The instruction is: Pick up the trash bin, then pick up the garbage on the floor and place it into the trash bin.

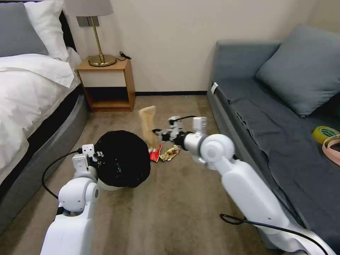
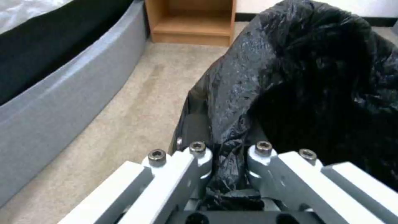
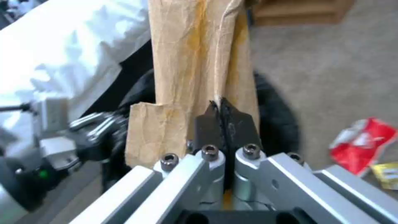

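Note:
The trash bin (image 1: 122,159), white with a crinkly black bag (image 2: 315,81) over its rim, hangs tilted off the carpet. My left gripper (image 1: 100,155) is shut on its left rim, the bag pinched between the fingers (image 2: 199,161). My right gripper (image 1: 158,133) is shut on a flat tan paper wrapper (image 1: 148,124), holding it upright just right of the bin's mouth; the black pads (image 3: 224,121) clamp its lower edge (image 3: 195,62). A red snack wrapper (image 1: 154,154) and a gold-yellow wrapper (image 1: 170,152) lie on the floor beside the bin, and show again as red wrapper (image 3: 365,143).
A bed with a grey base (image 1: 42,152) runs along the left. A wooden nightstand (image 1: 106,85) with a lamp stands at the back wall. A grey sofa (image 1: 269,117) fills the right, with a yellow-green tape roll (image 1: 325,134) on it. Open carpet (image 1: 170,212) lies in front.

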Controlling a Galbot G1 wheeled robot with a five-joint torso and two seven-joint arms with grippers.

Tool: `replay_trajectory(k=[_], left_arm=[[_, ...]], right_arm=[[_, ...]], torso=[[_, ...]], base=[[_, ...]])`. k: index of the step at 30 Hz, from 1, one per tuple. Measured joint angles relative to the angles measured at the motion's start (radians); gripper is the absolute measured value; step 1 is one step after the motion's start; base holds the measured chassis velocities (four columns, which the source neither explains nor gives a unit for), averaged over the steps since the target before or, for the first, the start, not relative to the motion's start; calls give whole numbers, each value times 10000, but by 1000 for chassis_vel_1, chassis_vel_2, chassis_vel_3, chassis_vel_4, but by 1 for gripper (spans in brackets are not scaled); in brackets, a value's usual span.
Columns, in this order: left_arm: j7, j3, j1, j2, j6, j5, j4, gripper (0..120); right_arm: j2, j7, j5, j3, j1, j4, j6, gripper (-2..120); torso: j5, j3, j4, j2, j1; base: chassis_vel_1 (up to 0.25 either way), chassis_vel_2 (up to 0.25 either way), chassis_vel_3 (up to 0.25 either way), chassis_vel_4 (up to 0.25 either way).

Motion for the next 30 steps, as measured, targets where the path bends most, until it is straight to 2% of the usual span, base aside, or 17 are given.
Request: replay_trajectory(k=[8, 14, 17, 19, 21, 23, 25, 28, 30], left_arm=[[125, 0, -84, 2, -41, -291, 89, 4], [127, -6, -117, 25, -61, -339, 135, 4], [127, -19, -146, 62, -81, -347, 213, 4], [127, -18, -151, 62, -83, -343, 235, 4], [128, 9, -160, 36, -90, -312, 271, 4], [127, 10, -163, 32, -91, -308, 274, 4], [128, -13, -167, 40, -113, -282, 300, 4], [119, -78, -164, 87, -123, -270, 329, 4], [105, -212, -140, 188, -144, -262, 371, 4]], right_arm=[[709, -157, -771, -902, -58, -817, 0, 0], [821, -148, -1216, -1002, -207, -1005, 163, 1], [861, 65, -1195, -940, -367, -966, 133, 16], [889, 116, -1178, -886, -415, -952, 97, 19], [960, 189, -1210, -699, -616, -900, 64, 30], [967, 199, -1224, -673, -646, -887, 64, 32], [1019, 272, -1339, -407, -843, -761, 81, 44], [1028, 342, -1440, -185, -939, -736, 176, 51], [984, 391, -1764, 111, -1028, -795, 470, 62]], torso=[[0, 0, 0, 0, 0], [0, 0, -1, 0, 0], [0, 0, -1, 0, 0], [0, 0, 0, 0, 0], [0, 0, -1, 0, 0], [0, 0, -1, 0, 0], [1, 0, -1, 0, 0], [1, 0, -1, 0, 0], [1, 0, -1, 0, -1]], base=[[0, 0, 0, 0], [0, 0, 0, 0], [0, 0, 0, 0], [0, 0, 0, 0], [0, 0, 0, 0], [0, 0, 0, 0], [0, 0, 0, 0], [0, 0, 0, 0], [0, 0, 0, 0]])
